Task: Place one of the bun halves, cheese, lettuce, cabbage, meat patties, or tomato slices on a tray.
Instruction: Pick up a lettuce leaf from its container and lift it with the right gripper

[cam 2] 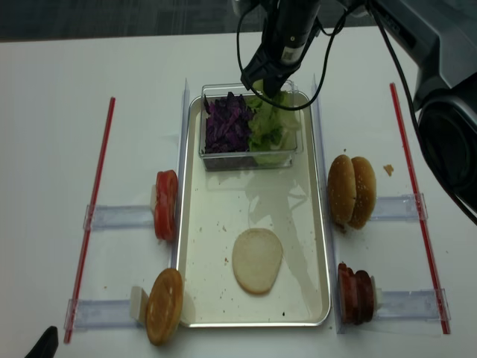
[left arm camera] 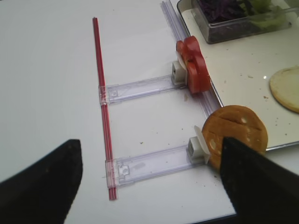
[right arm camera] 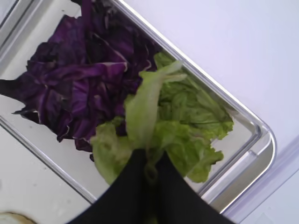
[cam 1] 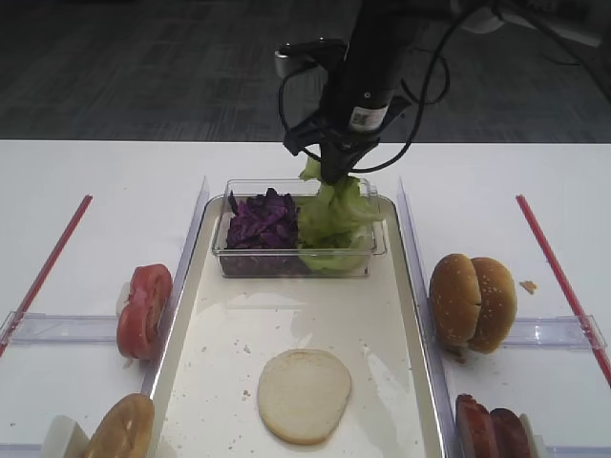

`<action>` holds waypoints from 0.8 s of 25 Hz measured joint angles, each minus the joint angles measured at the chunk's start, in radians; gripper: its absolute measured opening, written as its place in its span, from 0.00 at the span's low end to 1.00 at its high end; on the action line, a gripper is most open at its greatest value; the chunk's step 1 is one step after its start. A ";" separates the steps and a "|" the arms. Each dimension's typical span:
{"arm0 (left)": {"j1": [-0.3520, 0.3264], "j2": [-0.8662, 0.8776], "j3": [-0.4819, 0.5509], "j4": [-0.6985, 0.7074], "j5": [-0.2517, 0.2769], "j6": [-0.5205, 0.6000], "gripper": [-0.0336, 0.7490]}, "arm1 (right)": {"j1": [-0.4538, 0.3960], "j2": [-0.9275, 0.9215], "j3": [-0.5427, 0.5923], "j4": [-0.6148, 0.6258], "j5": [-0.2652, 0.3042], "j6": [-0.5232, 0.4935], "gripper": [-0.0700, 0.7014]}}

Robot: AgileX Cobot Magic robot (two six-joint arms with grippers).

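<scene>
My right gripper (cam 1: 334, 172) hangs over the clear tub at the far end of the tray (cam 1: 286, 305), shut on a light green lettuce (right arm camera: 154, 112) leaf that trails down to the pile. Purple cabbage (right arm camera: 79, 79) fills the tub's left half. A pale flat bun half (cam 1: 304, 394) lies on the tray's near part. My left gripper (left arm camera: 149, 182) is open above bare table on the left, with nothing between its fingers, near a plain bun half (left arm camera: 236, 133) standing on edge.
Tomato slices (cam 1: 143, 310) stand in a clear holder left of the tray. Two bun halves (cam 1: 473, 301) and meat patties (cam 1: 492, 427) stand in holders on the right. Red strips (cam 1: 48, 262) run along both outer sides of the table.
</scene>
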 joint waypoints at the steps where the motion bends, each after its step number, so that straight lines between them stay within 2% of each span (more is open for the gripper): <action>1: 0.000 0.000 0.000 0.000 0.000 0.000 0.75 | 0.000 -0.005 0.000 0.003 0.001 0.000 0.18; 20: 0.000 0.000 0.000 0.000 0.000 0.000 0.75 | 0.000 -0.055 -0.001 0.013 0.009 0.004 0.18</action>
